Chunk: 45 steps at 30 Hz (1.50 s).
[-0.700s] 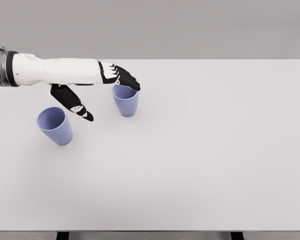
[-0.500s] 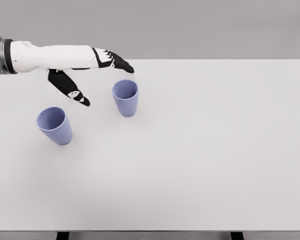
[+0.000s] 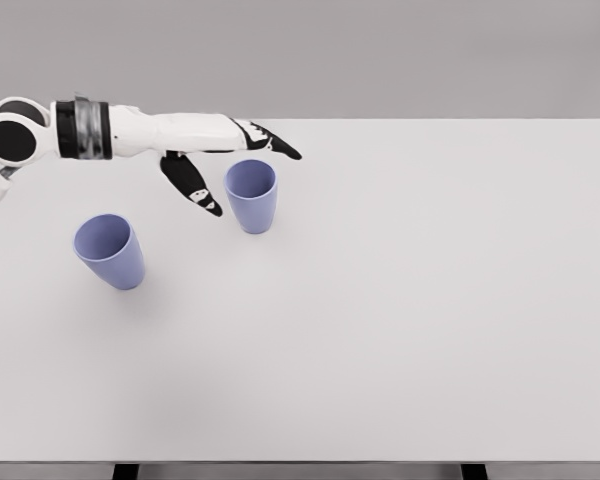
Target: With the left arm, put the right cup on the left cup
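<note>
Head view of a white bench (image 3: pixel 400 330) that fills most of the frame, with a grey wall behind it along the top. Two blue-violet cups stand upright on the bench, open mouths upward, both in the left half of the frame and well apart from each other. The right cup (image 3: pixel 251 196) stands in the upper middle-left of the frame; the left cup (image 3: pixel 110 251) stands lower and nearer the left edge.

The left arm (image 3: pixel 130 131) enters from the upper left of the frame and reaches rightward across the far edge of the bench; its white forearm carries a grey and black band near the left edge. The left robot hand (image 3: pixel 225 165) is at the right cup. Its four fingers (image 3: pixel 276 145) extend to the right, just above and behind the cup's rim, their dark tips pointing toward the frame's right. The thumb (image 3: pixel 192 185) hangs down and to the left of the cup, just beside its wall. Fingers and thumb are spread apart, with the cup's left side between them, and they close on nothing; whether any finger touches the rim cannot be told from this view.

The left cup is untouched. No right arm appears in the frame. Two dark bench supports show at the bottom edge.
</note>
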Motion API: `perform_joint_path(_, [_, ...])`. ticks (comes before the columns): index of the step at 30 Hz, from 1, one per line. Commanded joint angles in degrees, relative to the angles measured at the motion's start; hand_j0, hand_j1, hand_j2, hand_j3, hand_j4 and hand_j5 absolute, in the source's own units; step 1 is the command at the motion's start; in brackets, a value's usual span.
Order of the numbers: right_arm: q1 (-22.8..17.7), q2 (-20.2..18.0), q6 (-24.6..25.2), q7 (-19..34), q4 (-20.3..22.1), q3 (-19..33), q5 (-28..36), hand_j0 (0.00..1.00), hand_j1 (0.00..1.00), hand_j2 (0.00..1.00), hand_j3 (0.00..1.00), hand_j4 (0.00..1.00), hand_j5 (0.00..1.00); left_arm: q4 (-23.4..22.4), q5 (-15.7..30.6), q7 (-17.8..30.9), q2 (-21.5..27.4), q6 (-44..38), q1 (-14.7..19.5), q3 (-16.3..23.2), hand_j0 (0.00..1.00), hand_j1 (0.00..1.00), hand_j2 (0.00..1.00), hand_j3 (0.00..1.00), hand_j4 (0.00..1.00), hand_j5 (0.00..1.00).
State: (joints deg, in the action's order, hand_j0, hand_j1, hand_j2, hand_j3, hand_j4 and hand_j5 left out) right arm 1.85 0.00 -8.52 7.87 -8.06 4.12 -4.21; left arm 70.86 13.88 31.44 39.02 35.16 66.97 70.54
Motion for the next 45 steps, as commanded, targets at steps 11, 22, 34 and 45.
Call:
perform_joint_path(11, [0.0, 0.0, 0.0, -0.05, 0.06, 0.01, -0.01, 1.0, 1.0, 1.0, 1.0, 1.0, 1.0, -3.53, -13.08, -0.51, -1.93, -0.16, -2.72, -7.17, 1.0, 1.0, 1.0, 1.0, 1.0, 1.0])
perform_joint_path(22, [0.0, 0.0, 0.0, 0.04, 0.06, 0.01, -0.01, 1.0, 1.0, 1.0, 1.0, 1.0, 1.0, -8.72, -13.52, -0.42, -6.32, -0.16, -4.04, -7.18, 1.0, 1.0, 1.0, 1.0, 1.0, 1.0])
perform_joint_path(34, [0.0, 0.0, 0.0, 0.04, 0.06, 0.01, -0.01, 1.0, 1.0, 1.0, 1.0, 1.0, 1.0, -9.95, -14.4, -0.42, -7.55, -0.16, -4.48, -7.61, 1.0, 1.0, 1.0, 1.0, 1.0, 1.0])
perform_joint_path(45, [0.0, 0.0, 0.0, 0.04, 0.06, 0.01, -0.01, 1.0, 1.0, 1.0, 1.0, 1.0, 1.0, -13.46, -16.51, -0.51, -9.75, -0.16, -5.36, -8.05, 1.0, 1.0, 1.0, 1.0, 1.0, 1.0])
